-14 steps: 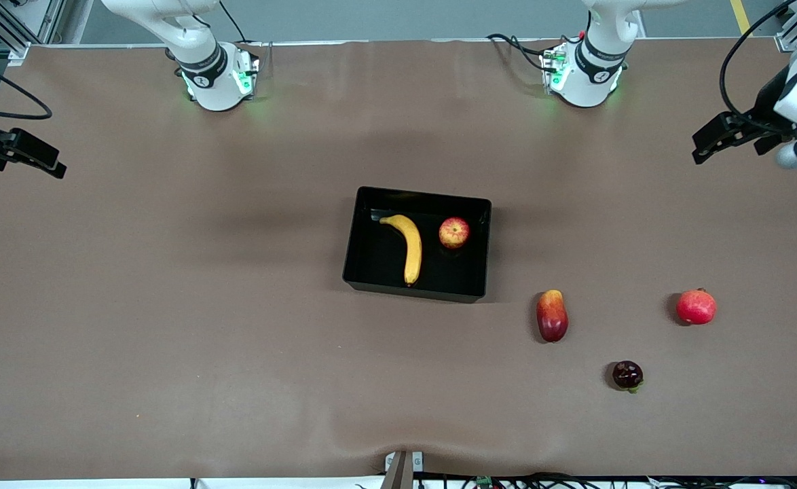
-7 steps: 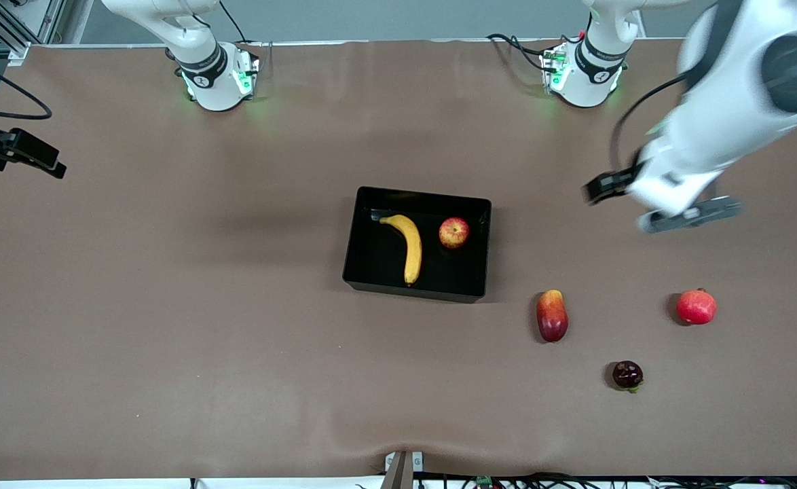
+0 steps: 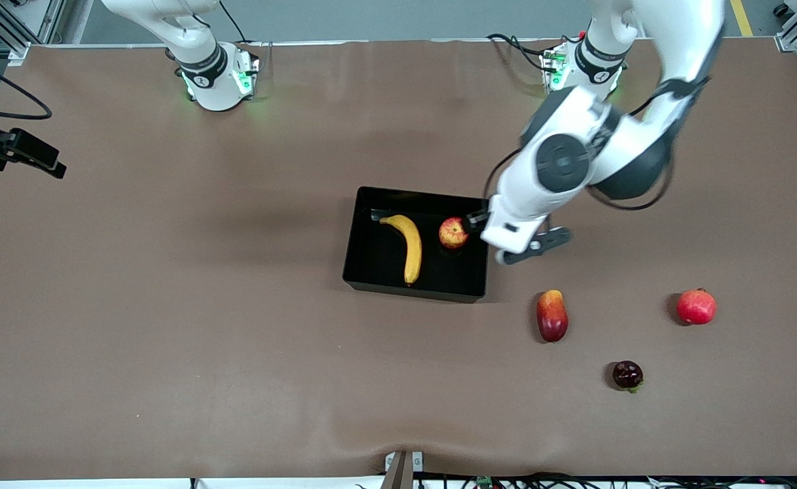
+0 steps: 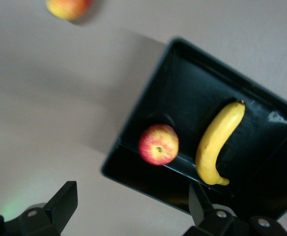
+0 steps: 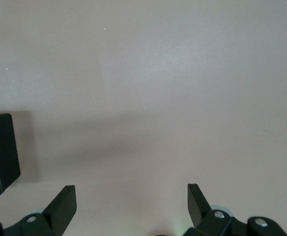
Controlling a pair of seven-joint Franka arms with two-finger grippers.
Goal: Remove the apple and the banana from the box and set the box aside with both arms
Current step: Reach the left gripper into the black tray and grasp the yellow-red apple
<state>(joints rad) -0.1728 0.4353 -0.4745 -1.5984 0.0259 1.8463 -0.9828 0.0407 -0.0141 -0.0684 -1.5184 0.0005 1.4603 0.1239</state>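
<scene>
Fingers (image 4: 65,204) of the left gripper (image 3: 504,239) stood spread wide and held nothing, hanging over the wall of the box (image 3: 364,261) at the left arm's end, with the apple (image 3: 453,233) just beside 1 fingertip and the banana (image 3: 409,246) further along past it. From the left wrist both fruits showed between and ahead of the 2 fingers, apple (image 4: 158,144) closer, banana (image 4: 218,142) next to it, both lying on the box (image 4: 183,88) floor.

The right gripper (image 5: 131,206) waited out at the right arm's end of the table, its fingers (image 5: 62,202) also wide apart and empty over bare brown table (image 5: 173,73), only a corner of the box (image 5: 3,147) in its sight.

By my reckoning nothing was done yet: both fruits were in the box, and the box sat mid-table. Left to do: lift out the apple, lift out the banana, then shift the box with both arms.

Counted: 1 apple, 1 banana, 1 box, 2 arms. Loose on the table, apart from the fingers, lay 3 other fruits: 1 red-and-yellow mango-like fruit (image 3: 552,315), 1 pinkish-red round fruit (image 3: 696,306), 1 small dark fruit (image 3: 627,375).
</scene>
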